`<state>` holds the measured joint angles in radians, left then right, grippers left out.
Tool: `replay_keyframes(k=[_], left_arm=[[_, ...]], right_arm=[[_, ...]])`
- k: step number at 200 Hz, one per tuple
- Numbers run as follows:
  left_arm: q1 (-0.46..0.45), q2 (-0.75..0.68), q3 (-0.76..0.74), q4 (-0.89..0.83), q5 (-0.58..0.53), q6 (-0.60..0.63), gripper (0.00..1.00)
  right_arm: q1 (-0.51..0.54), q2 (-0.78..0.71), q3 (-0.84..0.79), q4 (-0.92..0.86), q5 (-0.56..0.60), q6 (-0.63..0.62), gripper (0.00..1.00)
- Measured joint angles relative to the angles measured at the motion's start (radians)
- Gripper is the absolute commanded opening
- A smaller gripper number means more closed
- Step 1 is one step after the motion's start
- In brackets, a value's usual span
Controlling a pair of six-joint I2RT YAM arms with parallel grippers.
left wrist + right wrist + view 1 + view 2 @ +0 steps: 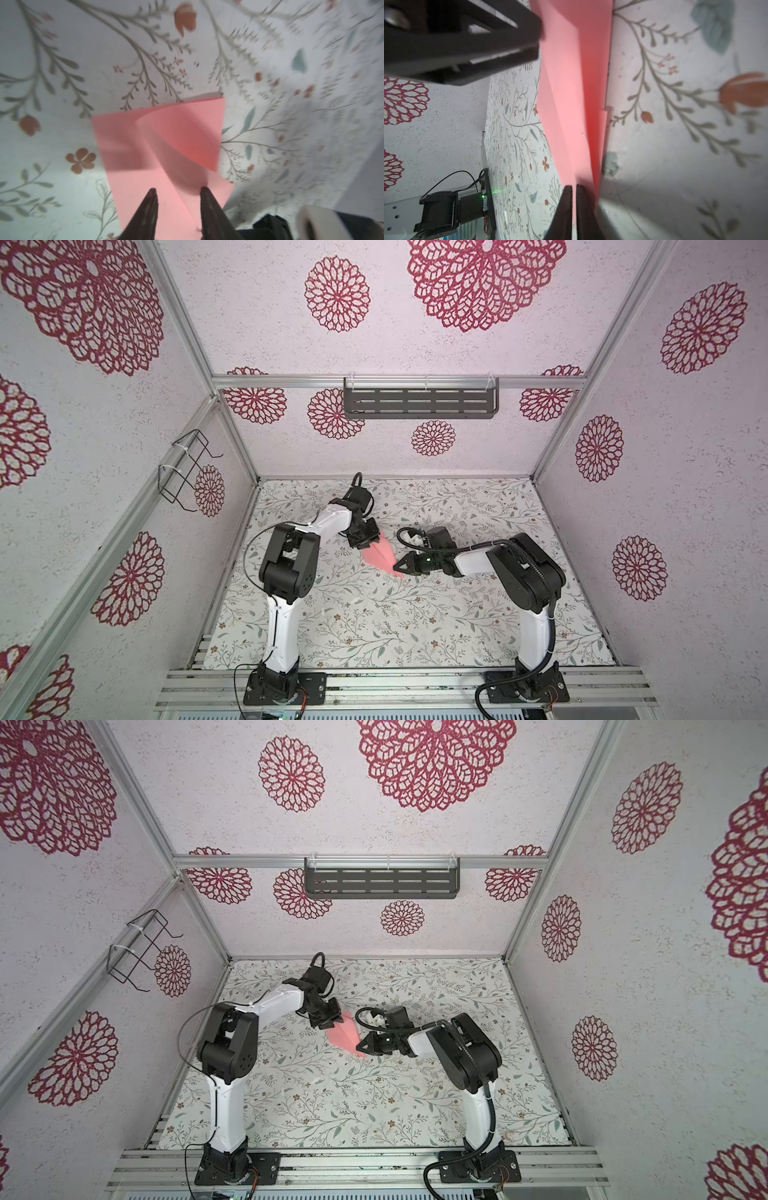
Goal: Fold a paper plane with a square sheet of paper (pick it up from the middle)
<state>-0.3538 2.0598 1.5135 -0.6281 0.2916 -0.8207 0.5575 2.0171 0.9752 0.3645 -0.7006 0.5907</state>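
Slippage worries us: the half-folded pink paper sits mid-scene on the worktop, left claw spread astride its wide end, right claw closed at its point. We judge the raised flap may spring open, or a pull may tear it.

Robot lab cell, staged data-collection rig. Box enclosure on aluminium extrusion frame; 3 walls papered with red medallion print. Tabletop covered in floral-sprig sheet, backdrop-style. 2 arms, left arm and right arm, bolted on black plates to slotted rail at front edge. Corrugated conduit and loose cables exposed. Black slotted shelf on rear wall, wire rack zip-tied to left frame. Right wrist view: green LED on hardware at table edge.
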Motion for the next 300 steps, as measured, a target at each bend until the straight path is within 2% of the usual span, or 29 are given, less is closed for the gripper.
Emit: replay_keyframes(k=[19, 52, 93, 143, 182, 228, 300], left_arm=[[0.022, -0.087, -0.092, 0.121, 0.04, -0.008, 0.33], [0.002, -0.198, -0.267, 0.327, 0.099, -0.025, 0.28], [-0.049, -0.204, -0.417, 0.497, 0.16, -0.045, 0.2], [-0.073, -0.127, -0.424, 0.605, 0.172, -0.043, 0.17], [-0.072, -0.054, -0.43, 0.649, 0.171, -0.04, 0.19], [-0.065, -0.043, -0.433, 0.686, 0.171, -0.035, 0.19], [-0.062, -0.043, -0.443, 0.685, 0.14, -0.014, 0.09]], right_arm=[[0.0, 0.0, 0.01, -0.02, 0.0, -0.006, 0.11], [-0.001, 0.0, 0.027, -0.058, 0.001, -0.016, 0.11], [-0.001, 0.001, 0.034, -0.074, 0.001, -0.016, 0.11], [-0.002, 0.002, 0.037, -0.079, 0.0, -0.018, 0.11], [-0.002, 0.002, 0.037, -0.08, 0.0, -0.023, 0.11], [-0.002, 0.002, 0.038, -0.085, 0.001, -0.023, 0.11], [-0.003, 0.002, 0.054, -0.113, -0.004, -0.025, 0.1]])
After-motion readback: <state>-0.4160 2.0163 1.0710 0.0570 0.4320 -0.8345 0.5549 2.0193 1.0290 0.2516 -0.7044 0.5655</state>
